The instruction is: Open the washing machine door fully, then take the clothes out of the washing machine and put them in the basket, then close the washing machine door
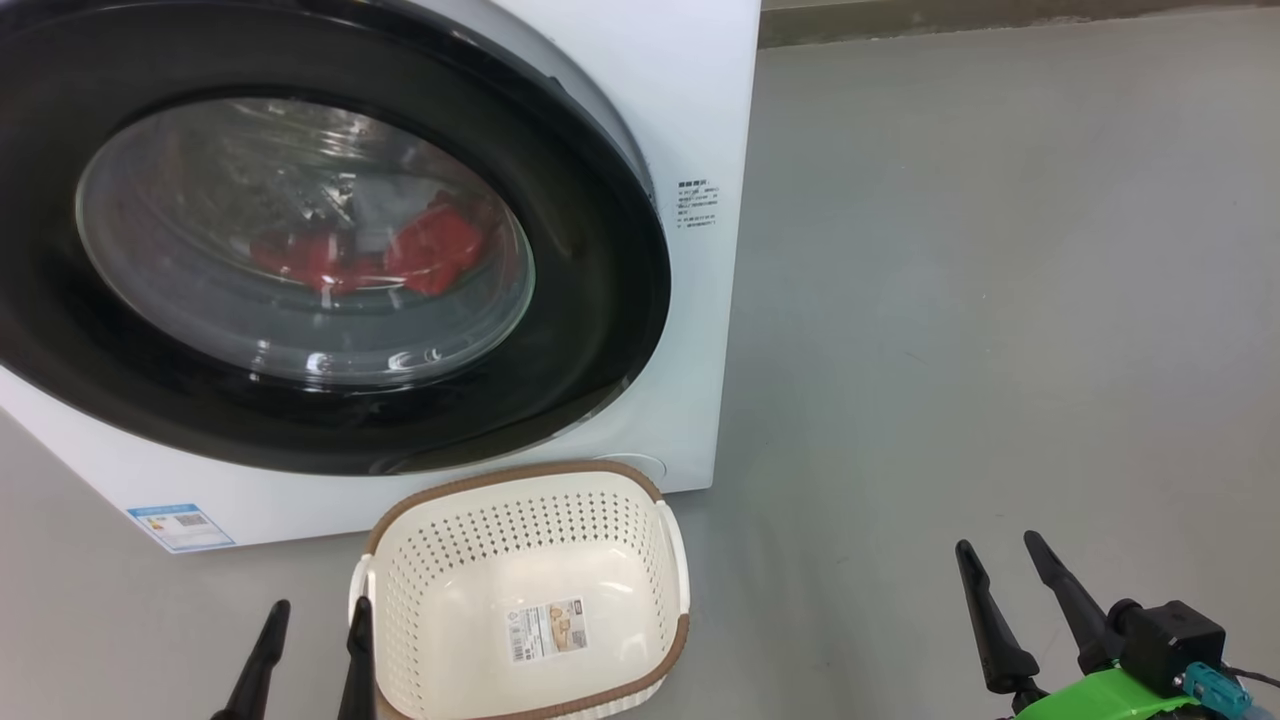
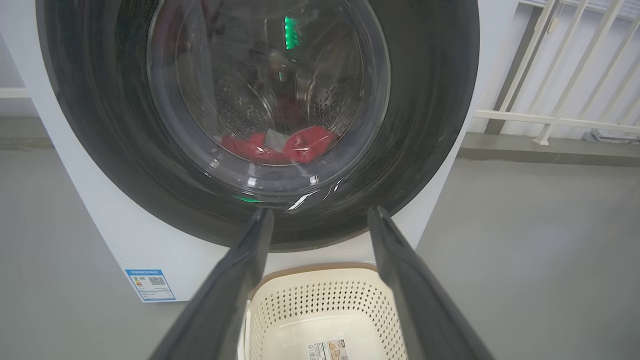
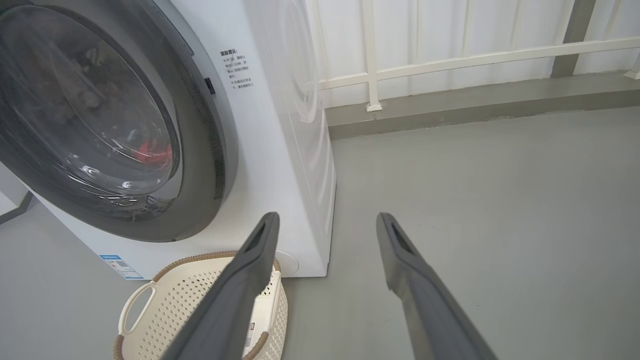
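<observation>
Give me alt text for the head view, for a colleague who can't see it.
A white washing machine stands at the upper left, red clothes visible through the glass of its black-rimmed door. An empty cream basket sits on the floor before it; the left gripper and right gripper, both open and empty, rise from the bottom edge.

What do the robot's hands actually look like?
The left hand and right hand each have two long, dark, tapering fingers. Behind the right one sit a bright green mount, a black boxy block and a teal plug with a thin cable.
</observation>
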### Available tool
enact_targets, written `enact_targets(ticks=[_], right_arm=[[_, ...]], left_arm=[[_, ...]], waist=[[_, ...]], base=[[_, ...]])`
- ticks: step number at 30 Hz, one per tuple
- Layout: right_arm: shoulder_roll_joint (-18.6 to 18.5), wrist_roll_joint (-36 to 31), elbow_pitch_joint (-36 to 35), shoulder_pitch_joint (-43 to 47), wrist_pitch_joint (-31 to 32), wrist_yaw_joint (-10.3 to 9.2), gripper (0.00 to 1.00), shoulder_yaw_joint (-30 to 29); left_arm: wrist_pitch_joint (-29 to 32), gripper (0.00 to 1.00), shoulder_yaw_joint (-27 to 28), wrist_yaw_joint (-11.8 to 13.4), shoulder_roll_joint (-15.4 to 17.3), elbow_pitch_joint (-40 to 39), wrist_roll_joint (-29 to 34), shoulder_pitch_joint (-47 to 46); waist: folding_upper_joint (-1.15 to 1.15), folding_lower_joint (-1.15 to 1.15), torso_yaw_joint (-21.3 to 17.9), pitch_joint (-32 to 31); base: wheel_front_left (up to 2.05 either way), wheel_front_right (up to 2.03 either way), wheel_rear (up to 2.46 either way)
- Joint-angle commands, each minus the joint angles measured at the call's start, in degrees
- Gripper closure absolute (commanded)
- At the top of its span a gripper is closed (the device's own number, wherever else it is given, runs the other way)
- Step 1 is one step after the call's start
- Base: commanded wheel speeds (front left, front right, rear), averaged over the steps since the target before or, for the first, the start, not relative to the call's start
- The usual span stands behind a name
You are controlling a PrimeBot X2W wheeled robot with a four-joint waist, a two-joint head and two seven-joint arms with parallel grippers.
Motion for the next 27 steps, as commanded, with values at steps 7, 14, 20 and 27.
enact_targets(ticks=[7, 14, 20, 27], right_arm=[[-0.2, -2.3, -1.8, 0.4, -1.3, -0.04, 0.0, 0.2], [0.2, -2.4, -2.0, 0.5, -1.3, -0.04, 0.0, -0.2], [0.4, -0.3, -3.2, -0.2, -1.3, -0.04, 1.0, 1.0], [1.1, 5.3, -6.1, -8.0, -1.3, -0.04, 1.0, 4.1]], left_arm=[[-1.2, 0.0, 2.4, -0.4, 0.3, -0.9, 1.0, -0.5], [-1.2, 0.0, 2.5, -0.6, 0.3, -0.7, 0.5, -0.7], [-1.2, 0.0, 2.5, -0.8, 0.3, -0.6, 0.2, -0.8], [-1.2, 0.0, 1.3, -0.9, 0.3, -0.7, -0.3, -1.9]], waist=[[0.0, 0.0, 0.1, 0.1], [0.0, 0.0, 0.0, 0.2], [0.0, 0.0, 0.0, 0.3], [0.0, 0.0, 0.4, 1.5]], base=[[0.0, 0.0, 0.0], [0.0, 0.0, 0.0], [0.0, 0.0, 0.0], [0.0, 0.0, 0.0]])
